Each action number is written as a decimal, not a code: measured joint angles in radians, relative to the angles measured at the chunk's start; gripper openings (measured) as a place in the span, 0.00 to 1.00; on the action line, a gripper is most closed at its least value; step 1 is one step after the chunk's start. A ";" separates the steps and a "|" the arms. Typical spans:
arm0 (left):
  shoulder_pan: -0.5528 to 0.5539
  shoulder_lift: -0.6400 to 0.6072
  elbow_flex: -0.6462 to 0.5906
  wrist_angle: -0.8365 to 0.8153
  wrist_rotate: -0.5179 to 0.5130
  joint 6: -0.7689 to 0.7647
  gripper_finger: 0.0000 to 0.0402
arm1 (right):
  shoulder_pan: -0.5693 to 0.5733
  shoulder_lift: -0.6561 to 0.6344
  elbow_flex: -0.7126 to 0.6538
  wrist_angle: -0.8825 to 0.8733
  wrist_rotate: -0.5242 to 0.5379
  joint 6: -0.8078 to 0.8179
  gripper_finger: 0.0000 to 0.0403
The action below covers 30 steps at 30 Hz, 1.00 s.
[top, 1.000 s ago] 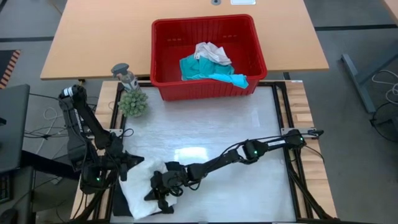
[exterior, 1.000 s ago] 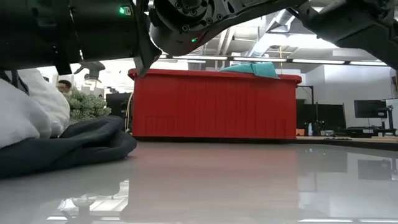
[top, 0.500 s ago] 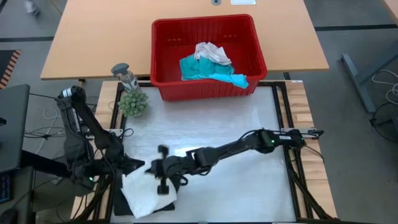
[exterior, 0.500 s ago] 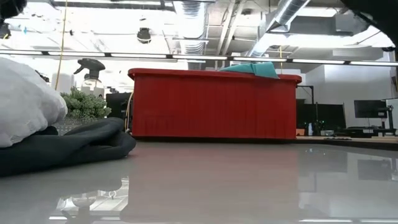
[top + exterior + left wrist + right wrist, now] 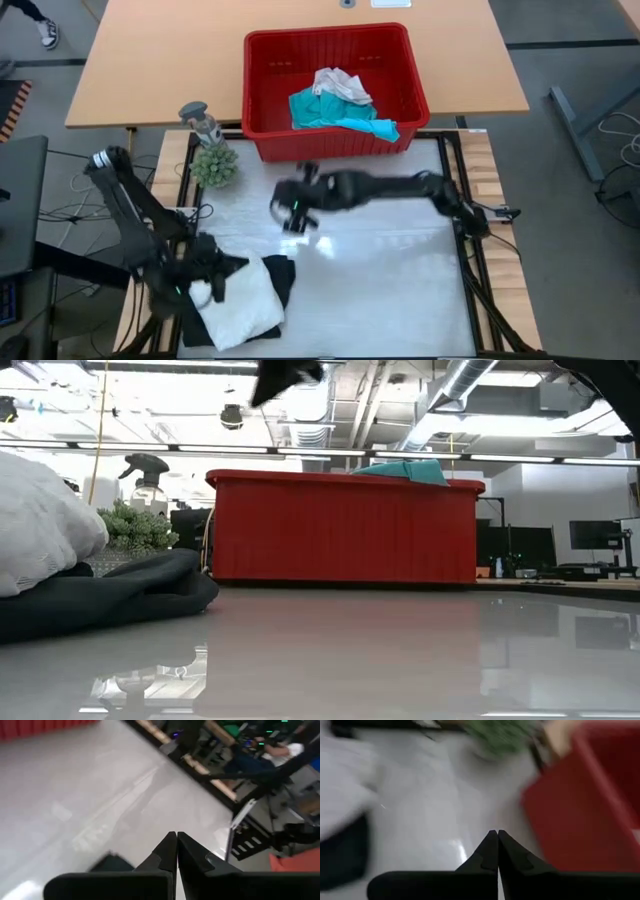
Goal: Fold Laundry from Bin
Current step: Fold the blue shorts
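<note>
Two pieces look done: a white garment (image 5: 240, 308) stacked on a black garment (image 5: 281, 280) at the table's 7 o'clock corner, so we judge the job about half through. Still in the red bin (image 5: 262, 98) at 12 o'clock: a teal garment (image 5: 330, 112) and a white lacy one (image 5: 340, 84). Right gripper (image 5: 292, 212) hangs mid-table, jaws pinched together, empty; left gripper (image 5: 212, 287) sits closed at the stack's edge.

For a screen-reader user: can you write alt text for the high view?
A red slotted plastic bin holding teal and white cloth sits at the table's far edge. The right gripper, shut and empty, hangs before it; the left gripper sits by a white garment stacked on a black one.
</note>
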<state>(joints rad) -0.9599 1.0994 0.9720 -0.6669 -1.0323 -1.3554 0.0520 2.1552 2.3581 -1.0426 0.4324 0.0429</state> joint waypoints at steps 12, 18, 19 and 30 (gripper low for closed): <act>0.222 -0.383 0.054 0.108 0.172 0.842 0.15 | -0.398 -0.143 -0.003 -0.337 -0.102 -0.148 0.50; 0.265 -0.415 0.054 0.152 0.174 1.038 0.38 | -0.534 -0.140 -0.022 -0.349 -0.125 -0.252 0.73; 0.275 -0.415 0.054 0.152 0.159 1.037 0.41 | -0.551 -0.138 -0.024 -0.351 -0.118 -0.256 0.74; 0.430 -0.396 0.054 0.157 0.083 1.002 0.56 | -0.672 -0.138 -0.024 -0.450 -0.231 -0.374 0.75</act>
<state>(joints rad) -0.5299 0.7033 1.0260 -0.5098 -0.9491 -0.3529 -0.6201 2.0171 2.3344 -1.4930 0.2015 -0.3312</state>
